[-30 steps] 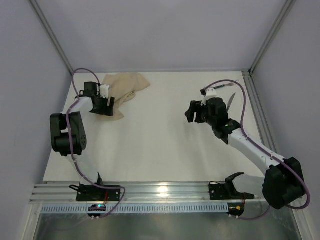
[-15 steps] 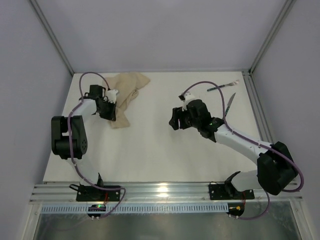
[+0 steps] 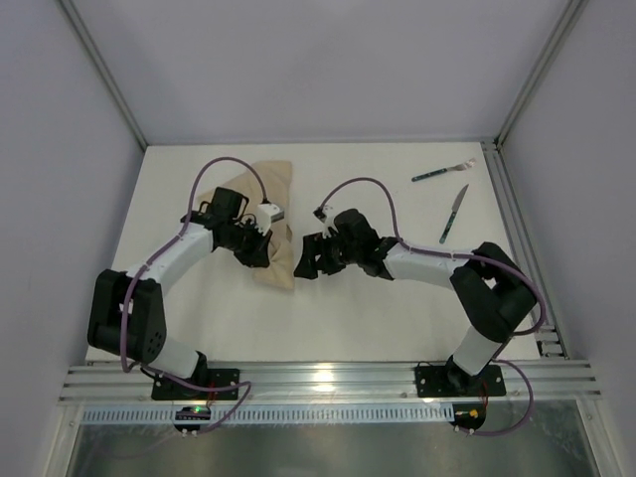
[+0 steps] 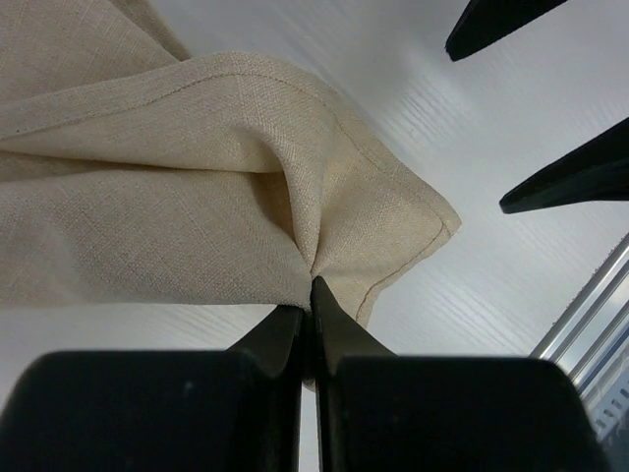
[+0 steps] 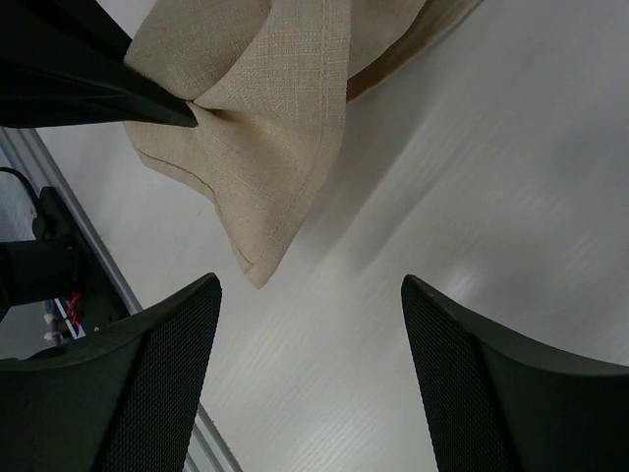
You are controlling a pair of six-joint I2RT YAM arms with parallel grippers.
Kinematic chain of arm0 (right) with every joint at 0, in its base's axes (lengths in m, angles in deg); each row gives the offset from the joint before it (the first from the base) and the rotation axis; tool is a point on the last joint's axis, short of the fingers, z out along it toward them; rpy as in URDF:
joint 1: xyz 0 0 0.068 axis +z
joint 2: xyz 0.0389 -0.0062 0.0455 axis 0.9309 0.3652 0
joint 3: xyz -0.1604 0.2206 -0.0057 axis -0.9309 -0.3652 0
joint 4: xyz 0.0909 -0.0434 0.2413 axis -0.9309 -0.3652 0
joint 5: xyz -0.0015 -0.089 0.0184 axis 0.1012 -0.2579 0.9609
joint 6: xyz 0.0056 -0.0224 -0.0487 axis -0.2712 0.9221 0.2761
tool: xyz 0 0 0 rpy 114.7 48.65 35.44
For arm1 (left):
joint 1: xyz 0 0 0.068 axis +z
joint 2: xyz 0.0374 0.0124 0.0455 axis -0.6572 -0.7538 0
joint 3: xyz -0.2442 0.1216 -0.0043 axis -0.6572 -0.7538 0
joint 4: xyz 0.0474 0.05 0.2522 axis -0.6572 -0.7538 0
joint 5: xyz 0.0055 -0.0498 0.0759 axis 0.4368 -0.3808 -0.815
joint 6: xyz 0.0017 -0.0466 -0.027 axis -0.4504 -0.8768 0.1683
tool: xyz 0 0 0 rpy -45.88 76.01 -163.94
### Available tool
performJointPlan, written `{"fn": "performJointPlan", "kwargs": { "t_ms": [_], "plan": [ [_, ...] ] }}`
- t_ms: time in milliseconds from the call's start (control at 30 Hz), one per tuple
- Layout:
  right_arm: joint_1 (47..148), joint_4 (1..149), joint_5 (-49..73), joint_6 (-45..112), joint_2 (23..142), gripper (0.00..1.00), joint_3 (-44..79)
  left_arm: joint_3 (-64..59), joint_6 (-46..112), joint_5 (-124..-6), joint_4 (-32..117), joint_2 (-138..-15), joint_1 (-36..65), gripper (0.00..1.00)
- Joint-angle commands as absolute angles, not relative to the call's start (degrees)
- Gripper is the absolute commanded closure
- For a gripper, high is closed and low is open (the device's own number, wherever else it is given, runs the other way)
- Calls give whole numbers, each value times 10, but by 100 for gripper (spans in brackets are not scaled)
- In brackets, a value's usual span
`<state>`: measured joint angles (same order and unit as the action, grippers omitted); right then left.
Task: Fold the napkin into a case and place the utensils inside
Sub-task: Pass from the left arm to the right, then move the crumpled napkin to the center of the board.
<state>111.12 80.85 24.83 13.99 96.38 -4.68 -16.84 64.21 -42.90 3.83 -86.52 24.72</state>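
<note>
**A:** How many cloths are on the counter [image 3: 397,308]?

**B:** 1. The napkin [image 3: 281,268] is bunched up, left of the middle. It runs from near the far edge toward the middle of the counter.

**A:** Who has it?

**B:** The left hand [image 4: 313,295]. Its 2 fingers are pressed together on a fold of the napkin, close to 1 stitched corner.

**A:** And the right hand [image 5: 310,285]?

**B:** Its 2 fingers are wide apart with nothing between them. It is just beside that same corner, facing the left hand, and it is not touching the cloth.

**A:** How many things to eat with?

**B:** 2, both with dark green handles: 1 fork [image 3: 442,172] and 1 knife [image 3: 454,213]. They lie near the far right corner of the counter. They are close to each other but not touching, and well apart from the napkin and both hands.

**A:** Is the napkin a case yet?

**B:** Not yet. It is a loose, wrinkled heap.
</note>
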Motion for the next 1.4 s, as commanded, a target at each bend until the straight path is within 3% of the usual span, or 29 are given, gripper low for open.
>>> {"fn": "performJointPlan", "kwargs": {
  "t_ms": [0, 233, 300, 367, 400, 467, 500, 533, 567, 600, 667, 700, 800, 900, 1033, 1133, 1200, 1367],
  "plan": [
    [1110, 868, 319, 102, 992, 22, -35, -169, 631, -407, 51, -876, 249, 100],
    [1116, 974, 385, 38, 1079, 26, -29, -169, 620, -389, 61, -885, 249, 100],
    [1116, 1014, 398, 18, 1101, 33, -31, -170, 620, -385, 60, -883, 249, 100],
    [1116, 1036, 415, -7, 1113, 46, -32, -170, 621, -385, 60, -880, 249, 100],
    [1116, 1057, 418, -14, 1117, 61, -33, -170, 621, -387, 59, -880, 249, 100],
    [1116, 1074, 420, -29, 1115, 75, -39, -169, 625, -394, 57, -879, 250, 100],
    [1116, 1074, 418, -30, 1111, 89, -39, -167, 626, -397, 56, -879, 250, 100],
    [1116, 1067, 413, -29, 1100, 95, -38, -165, 628, -402, 49, -879, 252, 95],
    [1116, 1055, 402, -20, 1093, 96, -33, -161, 632, -402, 41, -880, 253, 86],
    [1116, 1023, 396, -11, 1085, 96, -27, -145, 638, -395, 29, -881, 264, 66],
    [1116, 984, 386, 18, 1058, 96, 6, -120, 653, -343, -27, -883, 288, 45],
    [1116, 939, 383, 29, 1049, 96, 23, -91, 664, -316, -48, -883, 328, 23],
    [1122, 835, 380, 75, 1028, 96, 130, -36, 691, -186, -150, -879, 455, 1],
    [1150, 706, 369, 143, 1038, 96, 307, 47, 707, -140, -250, -879, 572, 1],
    [1181, 585, 376, 191, 1093, 96, 652, 133, 755, -137, -332, -874, 660, 1],
    [1182, 586, 378, 183, 1113, 96, 769, 158, 756, -149, -346, -867, 689, 1],
    [1178, 610, 358, 191, 1080, 96, 765, 168, 752, -151, -339, -861, 689, 1],
    [1128, 646, 268, 168, 993, 96, 604, 153, 713, -184, -273, -834, 679, 1]
  ]
}}
